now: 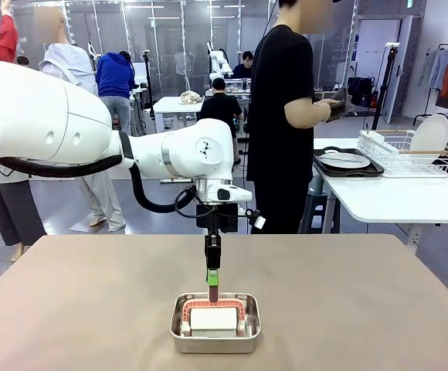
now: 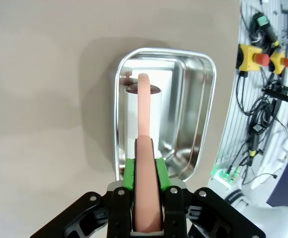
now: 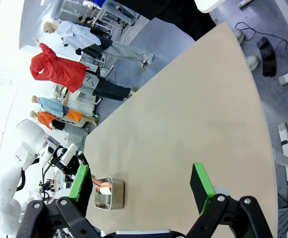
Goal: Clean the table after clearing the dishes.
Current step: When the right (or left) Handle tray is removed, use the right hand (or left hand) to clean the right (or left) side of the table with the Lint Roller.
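Left claw [image 1: 212, 283]: clamped shut on the pink handle [image 2: 144, 109] of the white wiper [image 1: 213, 321], likely to lift it from the steel pan [image 1: 176, 332].
Right claw [image 3: 140, 182]: wide open, empty.
Table [image 1: 85, 294]: carries just the pan, mid near edge.

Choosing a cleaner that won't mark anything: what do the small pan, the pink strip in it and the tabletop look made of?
Pan: metal, likely stainless steel, with shiny, mirror-like walls that reflect the contents.
Pink strip: probably silicone or soft rubber. It is matte and bent in a smooth arc, but this is uncertain.
Tabletop: matte tan laminate or coated board, with no grain or glare. Its core can't be told.
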Robot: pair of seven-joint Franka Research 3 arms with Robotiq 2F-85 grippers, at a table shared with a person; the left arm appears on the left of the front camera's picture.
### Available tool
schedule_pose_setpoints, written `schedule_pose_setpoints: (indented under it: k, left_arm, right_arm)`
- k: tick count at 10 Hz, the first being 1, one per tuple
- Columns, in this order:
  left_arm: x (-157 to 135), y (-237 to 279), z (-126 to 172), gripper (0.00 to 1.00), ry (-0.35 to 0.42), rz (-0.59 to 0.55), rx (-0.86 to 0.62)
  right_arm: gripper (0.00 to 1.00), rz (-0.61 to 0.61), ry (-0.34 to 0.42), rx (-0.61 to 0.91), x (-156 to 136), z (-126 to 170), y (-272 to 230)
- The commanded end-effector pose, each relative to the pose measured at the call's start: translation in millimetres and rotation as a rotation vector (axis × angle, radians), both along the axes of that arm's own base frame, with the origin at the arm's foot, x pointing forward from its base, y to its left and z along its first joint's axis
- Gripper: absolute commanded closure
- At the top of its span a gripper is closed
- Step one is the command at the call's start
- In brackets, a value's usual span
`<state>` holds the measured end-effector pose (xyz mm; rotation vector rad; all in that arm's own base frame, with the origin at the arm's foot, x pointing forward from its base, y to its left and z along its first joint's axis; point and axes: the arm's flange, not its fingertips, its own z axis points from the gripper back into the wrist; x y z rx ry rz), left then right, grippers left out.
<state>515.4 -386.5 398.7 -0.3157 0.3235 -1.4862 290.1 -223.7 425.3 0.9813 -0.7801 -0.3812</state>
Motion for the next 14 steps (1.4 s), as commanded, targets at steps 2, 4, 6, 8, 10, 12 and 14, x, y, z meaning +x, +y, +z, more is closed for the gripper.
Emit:
schedule_pose_setpoints:
  k: [2, 4, 6, 8, 10, 12, 14]
  left_arm:
    - [-14.2, 32.5, 85.4, 0.99, 0.012, 0.154, -0.020]
    - [-15.2, 94.8, 132.1, 0.99, -0.012, 0.456, -0.091]
    - [-16.8, 167.7, 137.8, 0.99, -0.066, 0.764, -0.177]
    - [-27.3, 240.9, 106.4, 0.99, 0.011, 1.047, -0.255]
    - [-40.7, 266.8, 79.4, 0.99, 0.031, 1.201, -0.236]
    - [-52.1, 268.2, 83.8, 0.99, -0.180, 1.256, -0.160]
    - [-28.8, 293.0, 69.3, 0.99, 0.024, 1.200, -0.203]
  right_arm:
    - [0.00, 0.000, -0.011, 0.004, -0.5, 1.0, 0.6]
    - [0.00, 0.000, -0.011, 0.004, -0.5, 1.0, 0.6]
    - [0.00, 0.000, -0.011, 0.004, -0.5, 1.0, 0.6]
    - [0.00, 0.000, -0.011, 0.004, -0.5, 1.0, 0.6]
    - [0.00, 0.000, -0.011, 0.004, -0.5, 1.0, 0.6]
    - [0.00, 0.000, -0.011, 0.004, -0.5, 1.0, 0.6]
    - [0.00, 0.000, -0.011, 0.004, -0.5, 1.0, 0.6]
